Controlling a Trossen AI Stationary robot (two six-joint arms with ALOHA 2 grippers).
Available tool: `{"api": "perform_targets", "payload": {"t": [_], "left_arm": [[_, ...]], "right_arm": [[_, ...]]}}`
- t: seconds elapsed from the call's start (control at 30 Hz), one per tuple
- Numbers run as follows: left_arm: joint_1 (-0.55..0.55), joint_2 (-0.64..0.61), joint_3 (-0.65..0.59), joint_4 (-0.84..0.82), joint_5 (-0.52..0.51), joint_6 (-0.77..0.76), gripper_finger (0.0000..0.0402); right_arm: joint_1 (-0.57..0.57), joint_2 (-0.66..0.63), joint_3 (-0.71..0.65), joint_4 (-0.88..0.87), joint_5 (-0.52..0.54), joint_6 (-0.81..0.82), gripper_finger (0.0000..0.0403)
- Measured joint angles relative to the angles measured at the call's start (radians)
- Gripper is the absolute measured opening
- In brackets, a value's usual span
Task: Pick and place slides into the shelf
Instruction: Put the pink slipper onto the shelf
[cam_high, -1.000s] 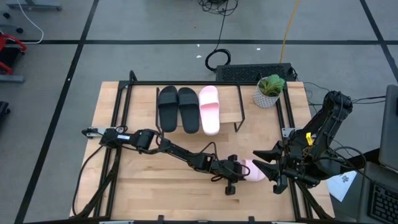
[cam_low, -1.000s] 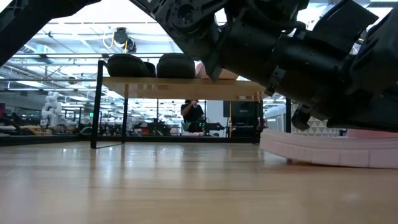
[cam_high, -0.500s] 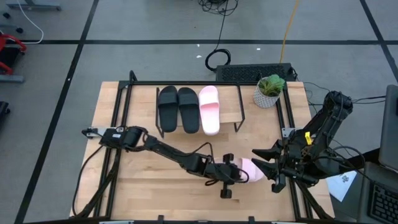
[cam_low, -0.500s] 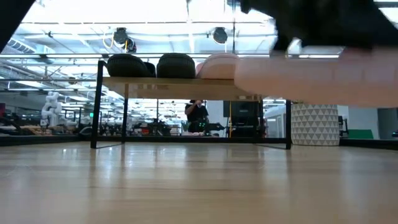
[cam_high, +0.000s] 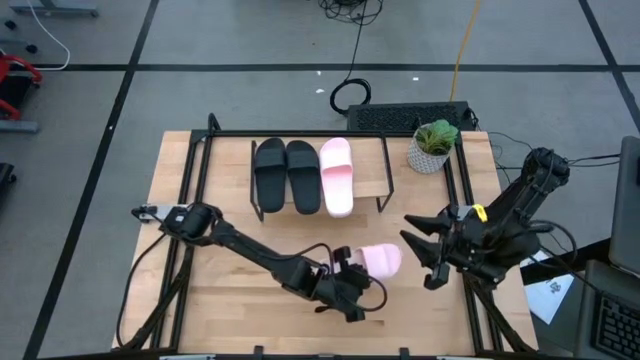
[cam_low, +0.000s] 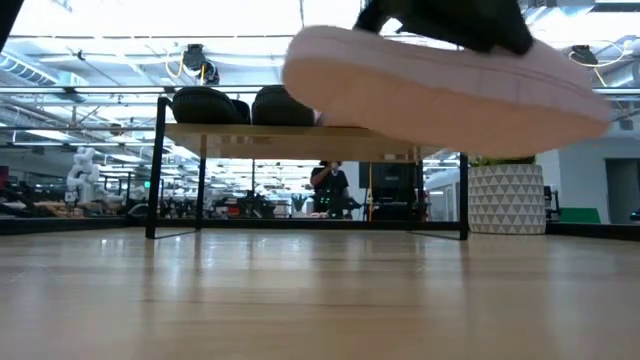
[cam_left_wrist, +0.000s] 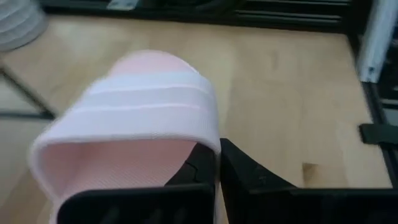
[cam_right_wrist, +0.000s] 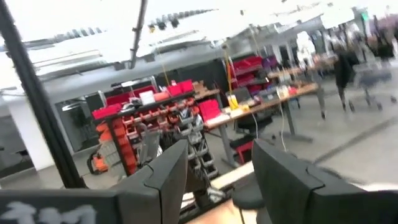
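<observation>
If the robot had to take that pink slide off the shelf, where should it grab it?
Probably by the wide strap of the pink slide, coming from above. It lies flat on the shelf, strap arching up, with a black slide tight on one side; the bare plank on the other side gives the fingers room.

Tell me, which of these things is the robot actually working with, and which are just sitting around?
Part of the job:
- pink slide lifted off the table, held by the left gripper
- shelf
- two black slides and a pink one on it

Just lying about:
- potted plant
- right gripper, open, waiting nearby
</observation>
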Motion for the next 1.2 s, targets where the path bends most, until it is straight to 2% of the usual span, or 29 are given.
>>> {"api": "perform_targets", "payload": {"t": [0.1, 0.3, 0.53, 0.67, 0.83, 1.0, 1.2], "left_arm": [[-0.009, -0.019, 0.000, -0.009, -0.065, -0.070, 0.0000], [-0.012, -0.070, 0.000, -0.023, -0.190, -0.172, 0.0000], [-0.015, -0.141, 0.000, -0.041, -0.348, -0.229, 0.0000], [-0.013, -0.184, 0.000, -0.019, -0.424, -0.239, 0.0000], [-0.006, -0.222, 0.000, 0.074, -0.516, -0.188, 0.0000], [0.001, -0.255, 0.002, 0.183, -0.567, -0.059, 0.0000], [-0.014, -0.290, 0.000, 0.263, -0.706, 0.081, 0.0000]], "right_arm": [[0.000, 0.000, 0.000, 0.048, -0.019, -0.093, 0.0171], [0.011, 0.000, 0.000, 0.038, -0.007, -0.162, 0.0171], [0.060, 0.000, 0.000, 0.044, 0.184, -0.344, 0.0171], [0.088, -0.002, 0.000, 0.049, 0.252, -0.426, 0.0171], [0.108, -0.016, -0.001, 0.051, 0.277, -0.463, 0.0171], [0.114, -0.052, -0.001, 0.050, 0.323, -0.454, 0.0171], [0.114, -0.121, -0.029, 0.051, 0.323, -0.368, 0.0171]]}}
